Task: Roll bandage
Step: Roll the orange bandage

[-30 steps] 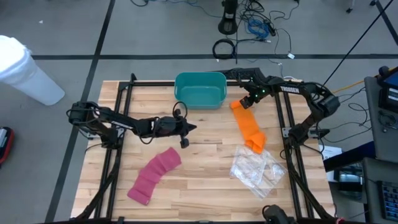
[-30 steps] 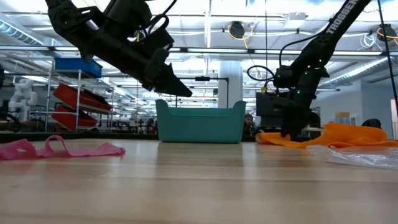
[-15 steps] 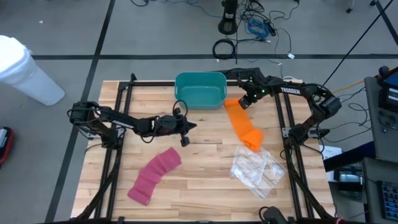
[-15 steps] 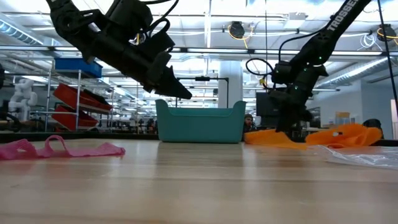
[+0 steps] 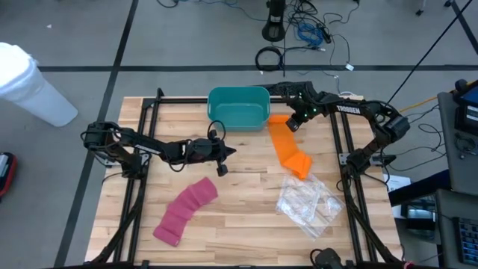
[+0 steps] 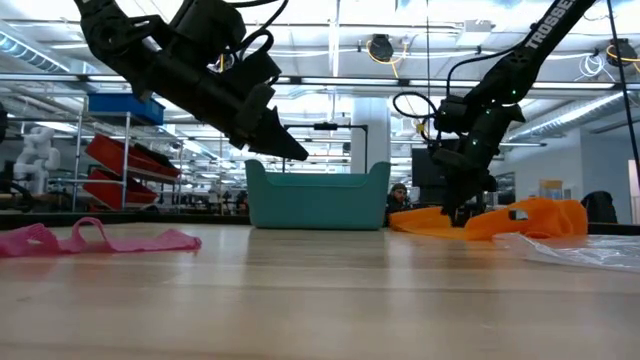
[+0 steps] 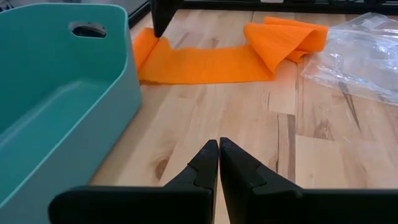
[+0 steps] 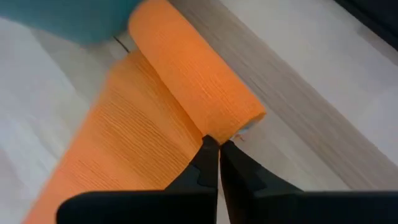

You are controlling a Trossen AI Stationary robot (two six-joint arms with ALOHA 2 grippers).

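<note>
An orange bandage [image 5: 287, 149] lies on the table, right of the teal bin [image 5: 239, 118]. Its far end is rolled into a short roll [image 8: 193, 87], and its near end is folded over [image 7: 286, 38]. My right gripper [image 5: 290, 125] is shut at that rolled end. My left gripper [image 5: 233, 153] is shut and empty, held above the table's middle, pointing toward the orange bandage. A pink bandage [image 5: 187, 208] lies flat and wavy at the near left. My right gripper meets the orange bandage at the seam between the roll and the flat strip [image 8: 200, 132], at the strip's side edge. The fingers come steeply from above. The fingertips hide whether a layer is pinched. The roll and strip lie on the table.
The teal bin stands at the far middle, and the roll lies close against it. A crumpled clear plastic bag [image 5: 308, 202] lies near the right front. Black frame rails [image 5: 142, 172] run along the table's left and right sides.
My right gripper has moved toward the table's left and far edges, dragging the orange bandage's rolled end toward the teal bin. The whole strip has slid after it, its near folded end drawn away from the plastic bag.
</note>
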